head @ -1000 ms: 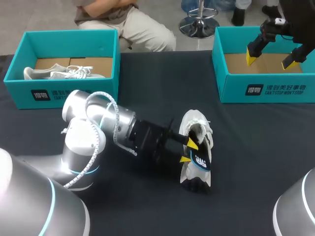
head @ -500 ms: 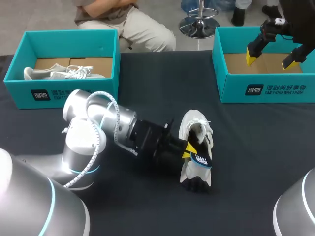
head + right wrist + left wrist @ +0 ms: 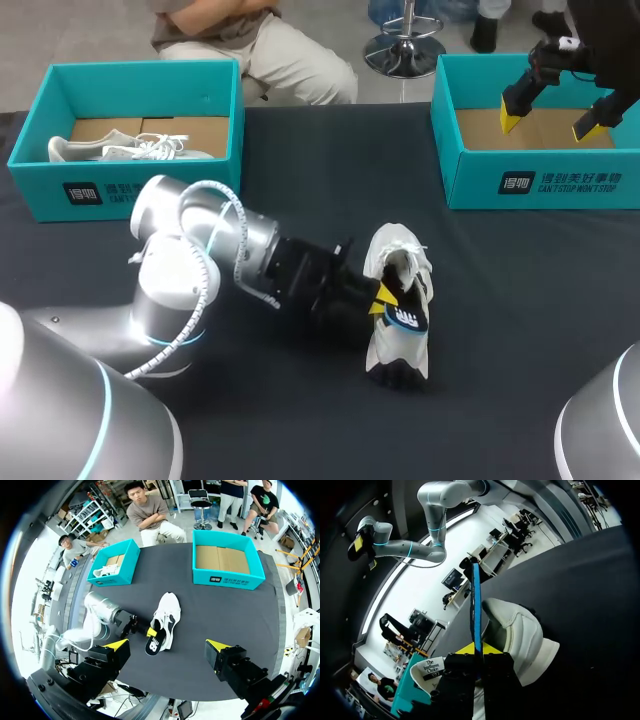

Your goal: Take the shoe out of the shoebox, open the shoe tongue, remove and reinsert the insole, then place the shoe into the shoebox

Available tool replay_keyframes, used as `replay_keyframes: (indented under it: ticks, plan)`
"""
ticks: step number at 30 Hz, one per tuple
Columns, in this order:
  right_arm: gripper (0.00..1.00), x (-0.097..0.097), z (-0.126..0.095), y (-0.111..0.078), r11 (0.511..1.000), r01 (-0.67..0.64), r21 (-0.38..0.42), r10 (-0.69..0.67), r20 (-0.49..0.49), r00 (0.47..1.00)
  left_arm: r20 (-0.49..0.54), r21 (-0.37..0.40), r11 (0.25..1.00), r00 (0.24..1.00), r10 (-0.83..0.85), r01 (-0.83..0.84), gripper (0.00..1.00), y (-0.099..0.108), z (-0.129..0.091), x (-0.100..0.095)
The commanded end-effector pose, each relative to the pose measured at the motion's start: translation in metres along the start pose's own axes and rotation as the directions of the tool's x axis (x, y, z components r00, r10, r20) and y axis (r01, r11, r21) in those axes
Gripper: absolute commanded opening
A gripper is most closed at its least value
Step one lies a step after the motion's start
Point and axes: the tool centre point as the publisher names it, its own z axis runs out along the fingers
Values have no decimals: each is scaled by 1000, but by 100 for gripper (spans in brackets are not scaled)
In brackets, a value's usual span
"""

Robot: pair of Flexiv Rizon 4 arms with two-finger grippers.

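Note:
A white shoe (image 3: 392,262) lies on the dark table, toe towards the back edge. Its black insole (image 3: 407,317) with a white logo sticks out of the opening. My left gripper (image 3: 379,299) reaches in from the left and is shut on the insole's edge. In the left wrist view the insole (image 3: 476,611) stands edge-on as a thin blue strip rising from between the yellow tips of the left gripper (image 3: 479,650), with the shoe (image 3: 520,630) just ahead. My right gripper (image 3: 556,118) hangs open, high over the table. From there the shoe (image 3: 170,611) and insole (image 3: 155,642) show far below.
A teal shoebox (image 3: 130,190) at the back left holds another white shoe (image 3: 130,150). The right shoebox shows only a cardboard bottom. My left arm (image 3: 190,260) lies low across the table's left half.
My left gripper's fingers have shut on the insole, which was between them while open. The insole has shifted slightly. The right arm has not moved.

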Motion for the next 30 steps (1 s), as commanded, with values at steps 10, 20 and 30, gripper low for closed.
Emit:
replay_keyframes:
  ticks: [10,20,30]
  plan:
    - [100,1,0,3,1000,-1,6,1,2,1000,2,16,1000,1000,-8,8,56,-11,2,-1]
    - [100,1,0,3,1000,-1,6,1,2,1000,-2,35,999,1000,6,-6,30,-19,3,0]
    - [100,1,0,3,1000,-1,6,1,2,1000,-27,46,999,1000,9,-8,8,-19,7,5]
